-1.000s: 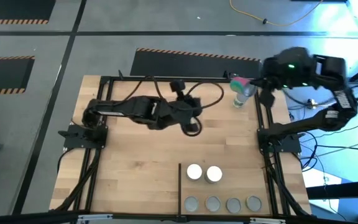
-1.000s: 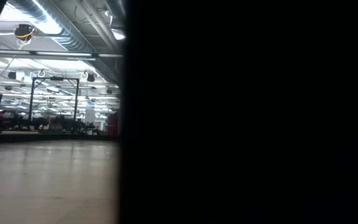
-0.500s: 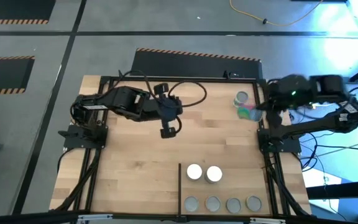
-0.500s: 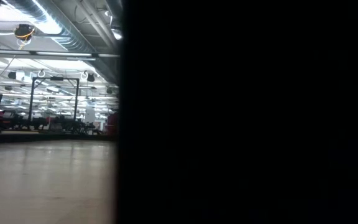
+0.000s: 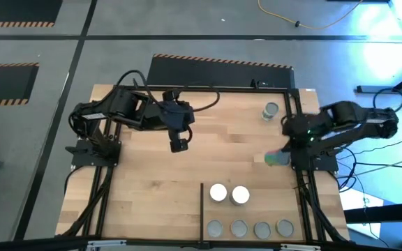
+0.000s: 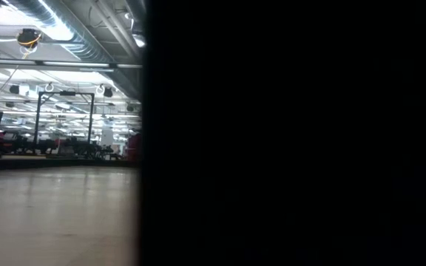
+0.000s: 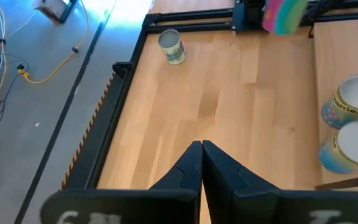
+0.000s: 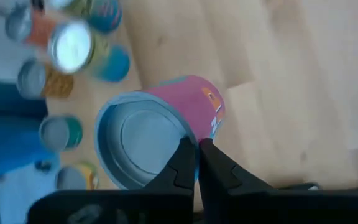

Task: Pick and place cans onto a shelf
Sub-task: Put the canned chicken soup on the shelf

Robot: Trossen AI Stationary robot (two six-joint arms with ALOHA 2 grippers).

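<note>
In the high view, the left gripper (image 5: 179, 144) hangs over the far left part of the table (image 5: 152, 188), its fingers pressed together and holding nothing. The right gripper (image 5: 279, 157) is at the right edge, pinching a pink can (image 5: 278, 158). One lone can (image 5: 271, 111) stands near the far right corner. On the shelf (image 5: 257, 209), right of the black divider bar (image 5: 202, 202), stand two white-topped cans (image 5: 229, 194) and in front of them a row of four grey-topped cans (image 5: 250, 228). The low view is mostly blocked by something dark. In the left wrist view the closed fingers (image 7: 188, 171) point over bare wood. In the right wrist view the fingers (image 8: 182, 163) pinch the rim of the pink can, which is tilted
</note>
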